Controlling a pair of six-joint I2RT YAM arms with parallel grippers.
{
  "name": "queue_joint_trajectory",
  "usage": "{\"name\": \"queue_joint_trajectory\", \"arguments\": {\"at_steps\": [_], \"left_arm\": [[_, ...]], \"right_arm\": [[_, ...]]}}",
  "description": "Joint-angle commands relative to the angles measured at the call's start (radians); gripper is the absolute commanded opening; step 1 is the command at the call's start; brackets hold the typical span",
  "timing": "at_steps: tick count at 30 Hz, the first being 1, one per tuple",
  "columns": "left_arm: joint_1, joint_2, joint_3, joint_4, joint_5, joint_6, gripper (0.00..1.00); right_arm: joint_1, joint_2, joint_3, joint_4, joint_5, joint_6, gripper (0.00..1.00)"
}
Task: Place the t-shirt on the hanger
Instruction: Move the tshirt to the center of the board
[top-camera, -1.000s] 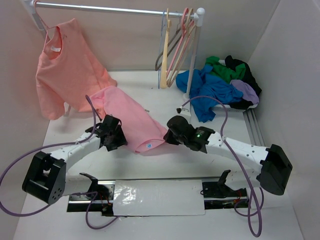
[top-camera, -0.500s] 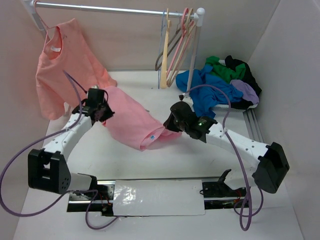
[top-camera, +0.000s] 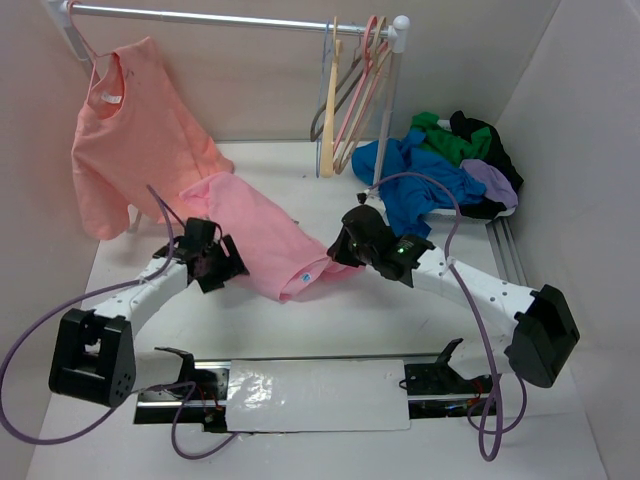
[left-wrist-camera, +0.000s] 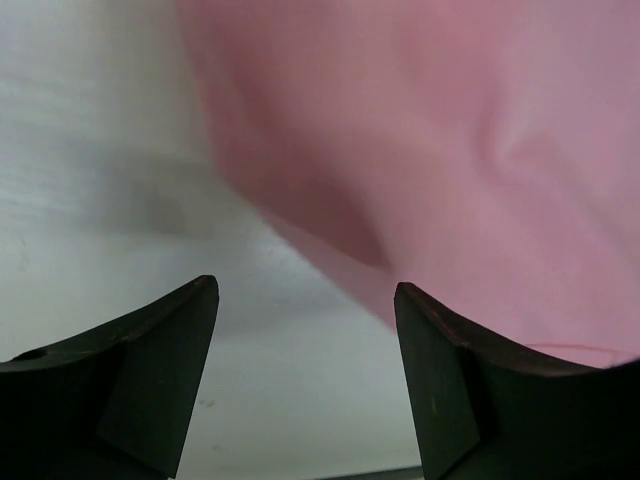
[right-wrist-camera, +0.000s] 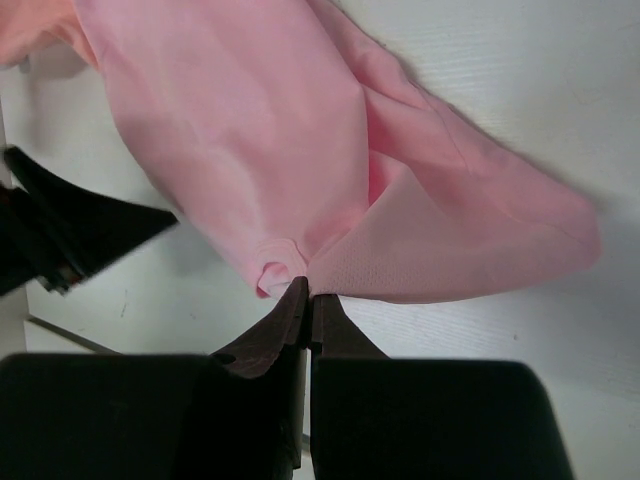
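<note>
**Clerk:** Position of the t-shirt?

**Inspector:** Mid-worktop, bunched into a long diagonal band. The far end sits close to the hem of the salmon shirt; the near end, which carries a small teal mark, points toward the right arm. The overhead view does not show how much of it rests on the surface.

**Clerk:** Who has hold of it?

**Inspector:** The right gripper. Its fingers are pressed together on a small fold at the near edge, and the fabric fans away from that pinch in the wrist view.

**Clerk:** And the left gripper?

**Inspector:** Fingers apart, with only bare worktop between them. The pink fabric lies just past the tips and crosses behind the right-hand finger. It cannot be told whether they touch. From above, this gripper sits at the shirt's left edge.

**Clerk:** The hanger?

**Inspector:** It hangs at the right end of the rail, next to the cream and pink hangers, well apart from the t-shirt.

**Clerk:** Other items?

**Inspector:** The salmon shirt hangs at the rail's left end. A pile of blue, green, dark and lilac garments lies at the far right.
</note>
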Motion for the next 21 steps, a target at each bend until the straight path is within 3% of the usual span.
{"name": "queue_joint_trajectory", "arguments": {"at_steps": [1,13,16,17,18,19,21], "left_arm": [[-0.042,-0.003,-0.016,0.084,0.037,-0.052,0.84],[-0.114,0.163,-0.043,0.243,-0.017,-0.086,0.76],[-0.154,0.226,0.004,0.211,-0.064,-0.098,0.59],[-0.165,0.226,0.017,0.198,-0.077,-0.098,0.46],[-0.165,0.226,0.047,0.164,-0.109,-0.098,0.13],[-0.165,0.206,0.070,0.142,-0.124,-0.089,0.01],[-0.165,0.174,0.183,0.083,-0.167,-0.027,0.00]], "right_arm": [[-0.015,-0.019,0.000,0.026,0.000,-0.012,0.00],[0.003,-0.019,-0.009,0.008,0.000,-0.012,0.00],[0.003,-0.019,-0.009,-0.003,0.011,-0.012,0.00],[0.003,-0.019,-0.009,-0.003,0.011,-0.012,0.00],[0.003,-0.019,-0.009,-0.003,0.011,-0.012,0.00],[0.003,-0.028,-0.009,-0.003,0.011,-0.012,0.00],[-0.007,-0.029,0.008,0.007,0.011,-0.012,0.00]]}}
